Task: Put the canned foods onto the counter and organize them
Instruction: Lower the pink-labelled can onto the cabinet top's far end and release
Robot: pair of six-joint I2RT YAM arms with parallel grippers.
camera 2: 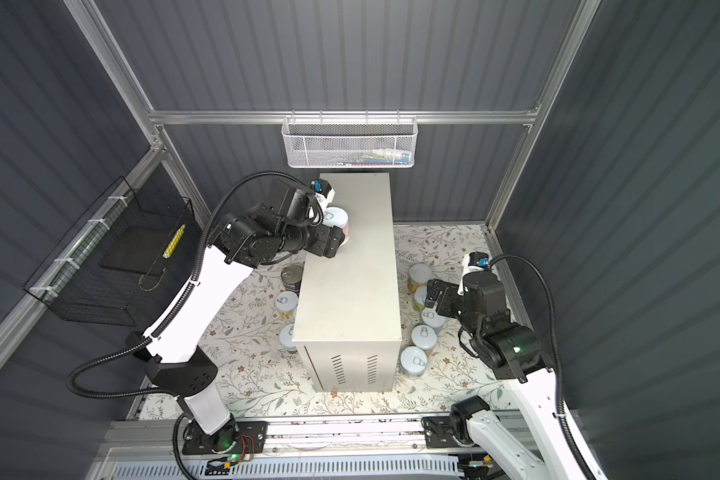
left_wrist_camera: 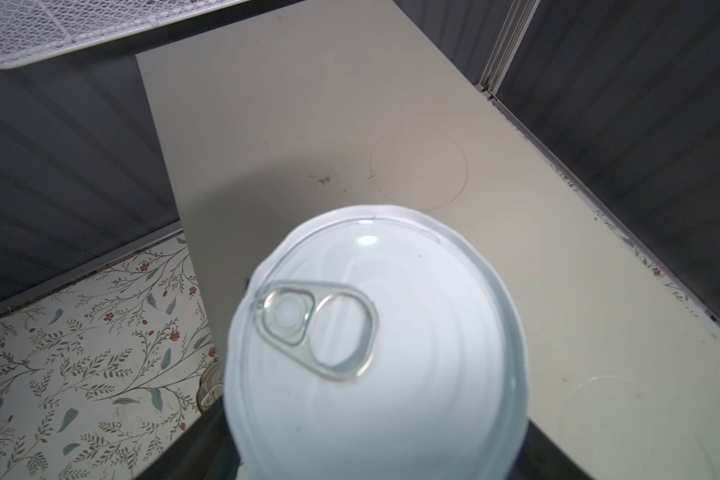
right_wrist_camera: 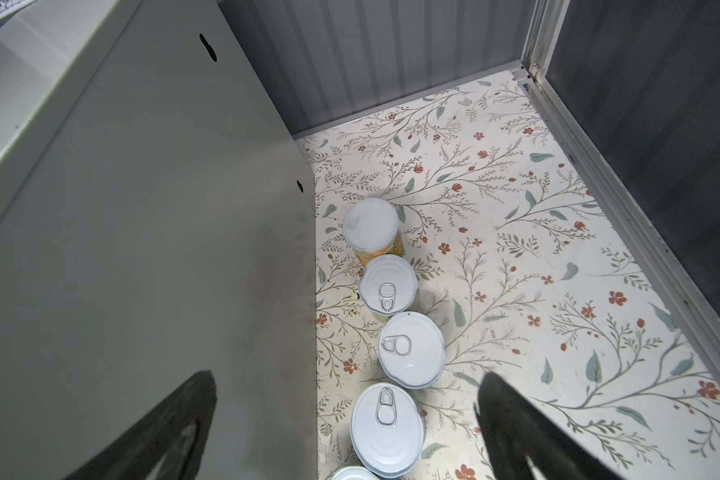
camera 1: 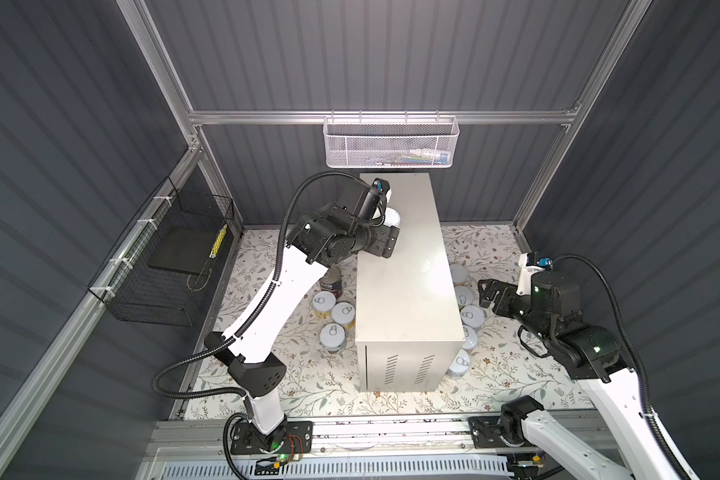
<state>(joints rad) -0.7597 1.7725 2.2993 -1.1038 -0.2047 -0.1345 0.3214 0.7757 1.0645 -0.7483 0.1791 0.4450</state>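
Canned foods [camera 2: 424, 337]: mostly down on the floral floor [camera 2: 454, 245], in a row right of the desk [camera 2: 350, 291] and a cluster left of it, by the dark can [camera 2: 292, 277]. One can [camera 2: 336, 218] up at the upper left of the desk top, between the jaws of the left pincer [camera 2: 332, 240]; clamped or just let go, cannot tell. Right pincer [camera 2: 433, 296] spread wide, empty, above the right row. Likely mid-placement of the first can. Next: leave it upright, well in from the edge, then back off without tipping it.
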